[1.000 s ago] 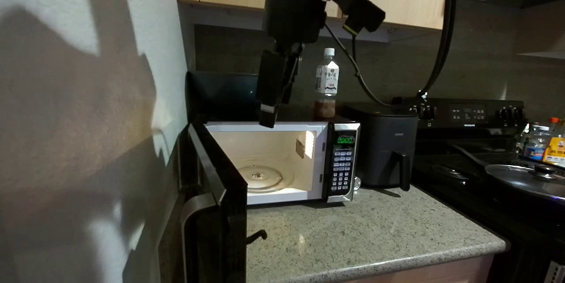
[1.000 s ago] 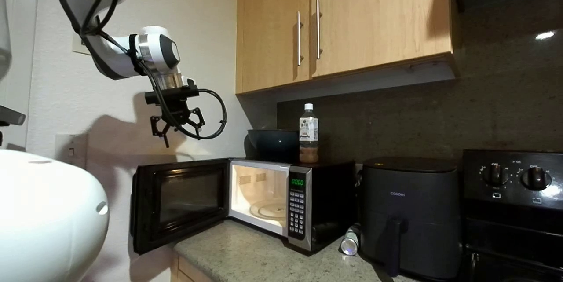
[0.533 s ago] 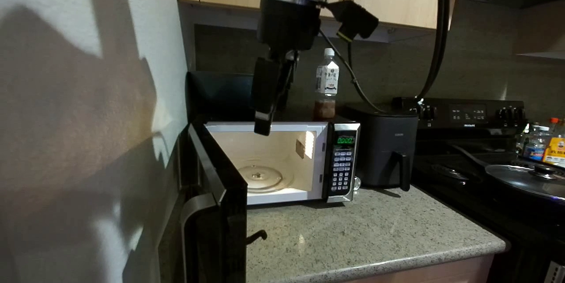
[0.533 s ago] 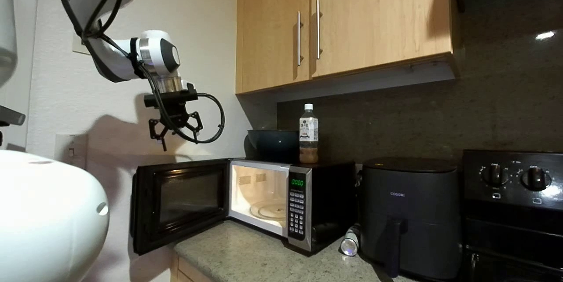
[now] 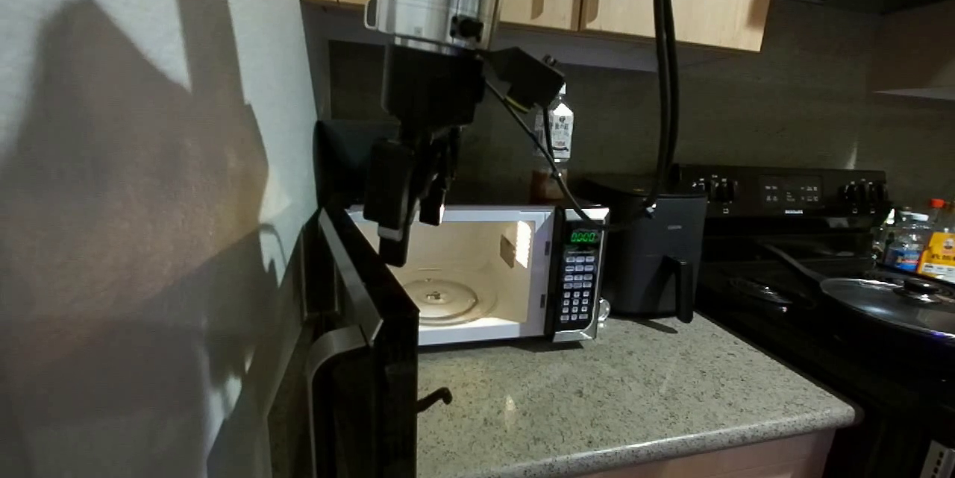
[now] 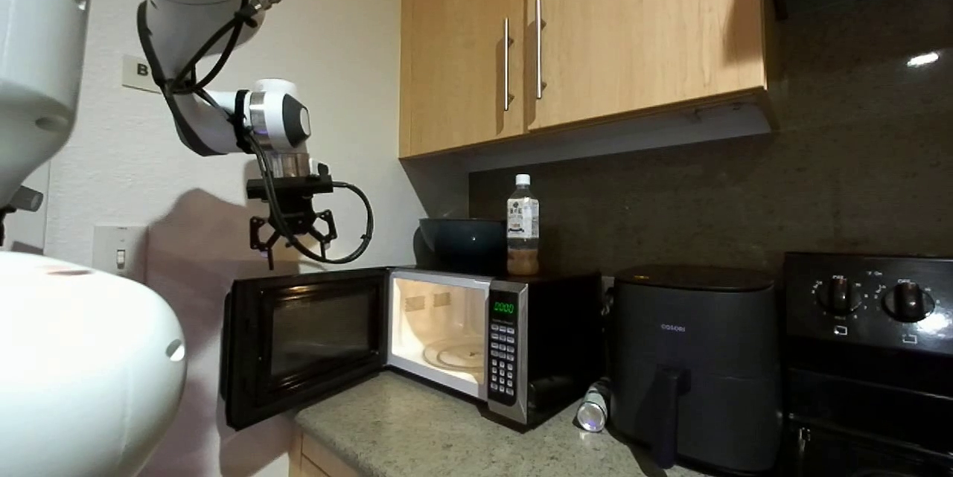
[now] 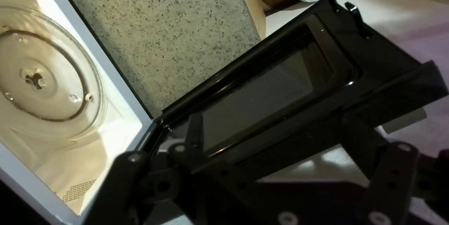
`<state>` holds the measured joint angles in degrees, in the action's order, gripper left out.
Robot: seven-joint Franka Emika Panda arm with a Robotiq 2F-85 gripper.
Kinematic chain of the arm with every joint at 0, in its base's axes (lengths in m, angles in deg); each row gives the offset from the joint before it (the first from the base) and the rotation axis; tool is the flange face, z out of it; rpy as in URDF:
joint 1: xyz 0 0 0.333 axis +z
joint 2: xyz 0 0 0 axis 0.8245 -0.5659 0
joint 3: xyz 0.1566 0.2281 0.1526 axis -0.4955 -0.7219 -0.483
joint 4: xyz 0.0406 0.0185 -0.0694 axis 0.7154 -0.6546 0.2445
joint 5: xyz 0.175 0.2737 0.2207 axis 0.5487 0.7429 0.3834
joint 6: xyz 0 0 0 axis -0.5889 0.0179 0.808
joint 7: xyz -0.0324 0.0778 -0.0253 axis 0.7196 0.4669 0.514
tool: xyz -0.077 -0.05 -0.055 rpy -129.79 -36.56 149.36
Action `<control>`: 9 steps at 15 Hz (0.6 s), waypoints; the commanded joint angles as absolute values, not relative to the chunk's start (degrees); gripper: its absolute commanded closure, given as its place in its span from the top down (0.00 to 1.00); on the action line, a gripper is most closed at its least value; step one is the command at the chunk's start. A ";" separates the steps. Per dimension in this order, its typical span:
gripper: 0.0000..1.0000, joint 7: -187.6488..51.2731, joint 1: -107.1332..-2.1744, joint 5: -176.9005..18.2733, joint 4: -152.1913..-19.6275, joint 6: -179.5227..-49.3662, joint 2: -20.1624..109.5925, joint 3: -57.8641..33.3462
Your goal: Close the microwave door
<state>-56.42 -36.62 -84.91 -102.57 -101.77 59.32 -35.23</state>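
While the microwave door (image 6: pixel 320 339) stands swung wide on the left, none of the closing is done and the whole swing remains. Just above it hangs the tool (image 6: pixel 296 259), spread and holding nothing; rightward come the lit microwave (image 6: pixel 500 349), a dark bowl (image 6: pixel 463 242) and plastic bottle (image 6: pixel 523 222) atop it, then a cylindrical container (image 6: pixel 593 413) and Cosori air fryer (image 6: pixel 692 354) on the countertop (image 6: pixel 406 414), none seemingly blocking the swing.

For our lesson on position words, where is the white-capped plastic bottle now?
In an exterior view, the white-capped plastic bottle stands atop the microwave, just right of the picture's middle, with a dark bowl immediately to its left.
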 commanded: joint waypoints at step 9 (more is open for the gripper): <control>1.00 -58.10 -35.94 -81.65 -100.66 -102.11 58.02 -35.80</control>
